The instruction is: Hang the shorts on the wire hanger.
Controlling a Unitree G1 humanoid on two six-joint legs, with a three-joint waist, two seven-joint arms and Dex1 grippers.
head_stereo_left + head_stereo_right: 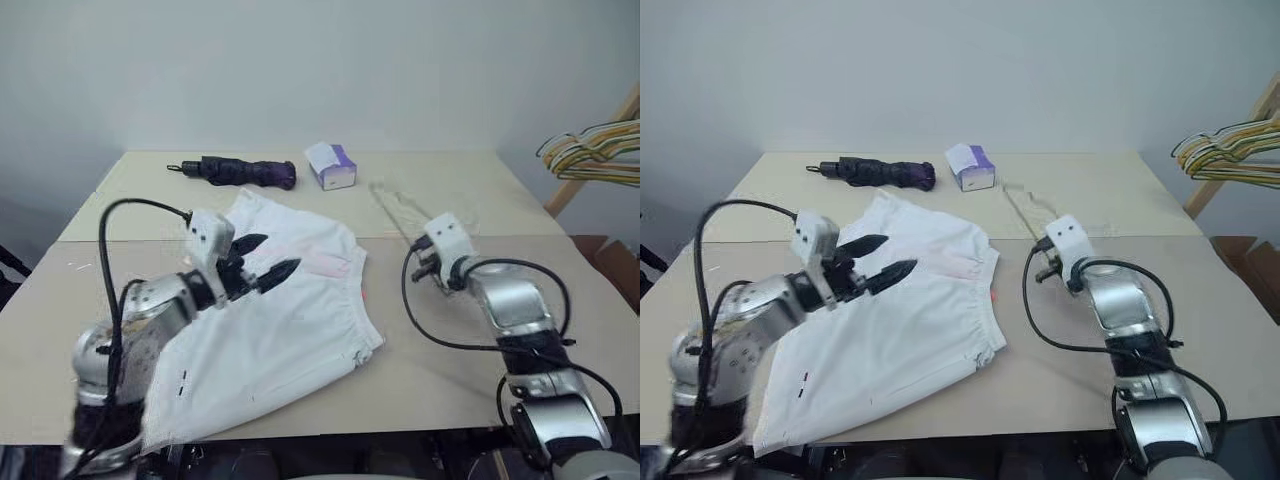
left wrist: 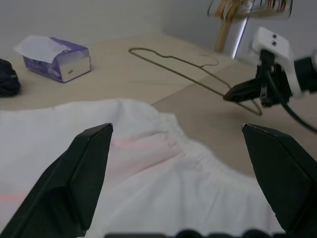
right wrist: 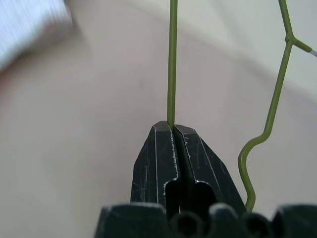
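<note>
Nearest, the shorts are spread flat on the table, left of centre, one leg reaching the near edge and the gathered waistband turned to the right and far side. A tiny dark mark is seen near the near-left hem. The cloth is judged light, soft and limp: it will sag and fold wherever it is lifted, and it cannot be pushed over a wire without bunching. The elastic waistband is the thickest, firmest part, so a pinch there, at one end of the band, is judged the safest hold.

Just above the shorts the left gripper hangs over the middle of the cloth, its two black fingers spread wide apart with nothing between them, pointed toward the waistband.

To the right, well apart from the shorts, the right gripper is held over bare table. Its fingers are pressed together and clamped on the wire hanger, gripping one straight run of the thin olive wire close to its near end. The hanger is judged light, stiff yet springy, and smooth enough to swivel in so narrow a pinch. From the grip it reaches away toward the far side.

Farthest off lie a folded dark umbrella and a small tissue box, and at the far right a bunch of coloured hangers is seen.
</note>
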